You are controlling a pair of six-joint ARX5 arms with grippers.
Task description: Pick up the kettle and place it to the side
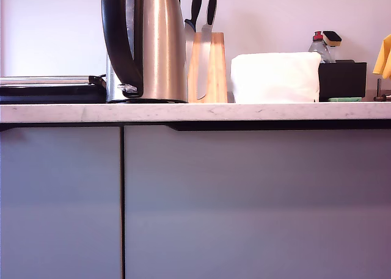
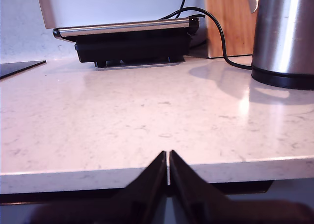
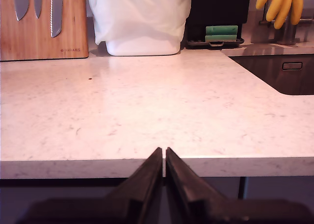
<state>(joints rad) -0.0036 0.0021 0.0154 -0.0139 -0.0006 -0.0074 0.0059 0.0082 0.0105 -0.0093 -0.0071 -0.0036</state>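
Note:
The kettle (image 1: 160, 44), brushed steel with a big glossy black handle (image 1: 117, 41), stands upright on the white marble counter (image 1: 195, 112), left of centre in the exterior view. In the first wrist view its steel body and black base (image 2: 283, 37) show beyond the counter edge. My first gripper (image 2: 168, 160) is shut and empty, just off the counter's front edge, well short of the kettle. My second gripper (image 3: 164, 158) is shut too, with nothing held, at the counter's front edge. Neither arm shows in the exterior view.
A wooden knife block (image 1: 208, 68) stands right behind the kettle. A black flat grill (image 2: 130, 40) with a cord (image 2: 218, 30) sits beside it. Further along are a white covered box (image 3: 140, 20), a black caddy (image 3: 218, 13), a sink (image 3: 289, 72) and yellow gloves (image 3: 277, 3).

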